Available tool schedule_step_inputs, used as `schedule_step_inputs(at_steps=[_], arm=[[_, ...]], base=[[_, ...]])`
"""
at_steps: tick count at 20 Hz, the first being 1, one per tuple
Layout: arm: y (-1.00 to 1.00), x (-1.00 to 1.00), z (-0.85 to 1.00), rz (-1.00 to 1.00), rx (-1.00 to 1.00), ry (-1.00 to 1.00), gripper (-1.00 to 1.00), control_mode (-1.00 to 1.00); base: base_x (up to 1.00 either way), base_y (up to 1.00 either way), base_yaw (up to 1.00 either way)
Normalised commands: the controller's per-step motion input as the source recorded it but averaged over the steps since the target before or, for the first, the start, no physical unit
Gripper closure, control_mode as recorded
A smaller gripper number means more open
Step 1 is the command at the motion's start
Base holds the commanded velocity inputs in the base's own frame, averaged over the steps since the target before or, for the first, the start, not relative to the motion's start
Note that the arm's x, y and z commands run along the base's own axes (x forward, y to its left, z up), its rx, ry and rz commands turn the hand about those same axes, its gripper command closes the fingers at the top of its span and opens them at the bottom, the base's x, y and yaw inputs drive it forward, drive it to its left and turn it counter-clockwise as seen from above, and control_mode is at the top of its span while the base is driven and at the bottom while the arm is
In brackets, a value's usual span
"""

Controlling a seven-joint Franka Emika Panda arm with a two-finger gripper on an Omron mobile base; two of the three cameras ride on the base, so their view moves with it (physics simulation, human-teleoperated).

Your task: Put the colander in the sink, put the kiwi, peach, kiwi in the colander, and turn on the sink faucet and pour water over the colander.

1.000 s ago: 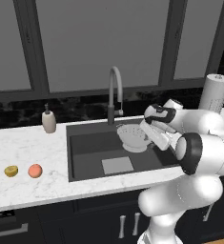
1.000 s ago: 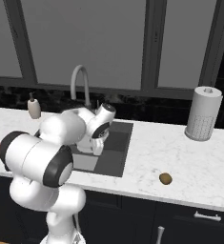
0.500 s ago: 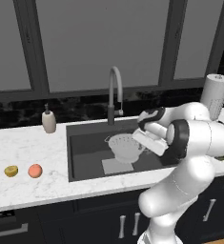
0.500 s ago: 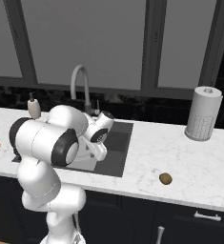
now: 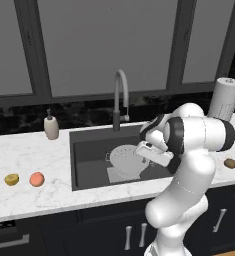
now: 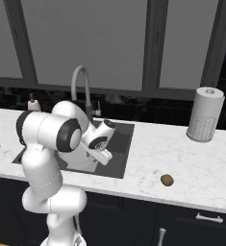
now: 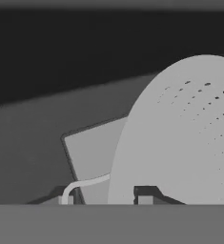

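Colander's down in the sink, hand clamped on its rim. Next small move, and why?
Probably lower a touch more, then open the hand. The colander hangs tilted over the sink floor patch, rim pinched, so releasing now might drop it askew. The peach waits on the counter.

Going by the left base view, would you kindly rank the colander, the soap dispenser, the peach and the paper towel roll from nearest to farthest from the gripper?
1. The colander, held by the gripper over the sink.
2. The paper towel roll, at the back right of the counter.
3. The soap dispenser and the peach, both to the left, are too close to call.
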Motion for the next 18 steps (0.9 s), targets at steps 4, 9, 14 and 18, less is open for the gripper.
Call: schedule_step_inputs(at_steps=[4,9,14,18], arm=[[0.12,0.01,-0.38,0.35,0.0,-0.1,1.0,-1.0],[0.03,0.0,-0.17,0.35,0.0,-0.07,1.0,-1.0],[0.0,-0.02,-0.16,0.29,0.0,-0.01,1.0,-1.0],[0.0,-0.18,-0.11,0.26,0.0,0.0,1.0,-1.0]], base=[[0.0,0.0,0.0],[0.0,0.0,0.0],[0.0,0.0,0.0],[0.0,0.0,0.0]])
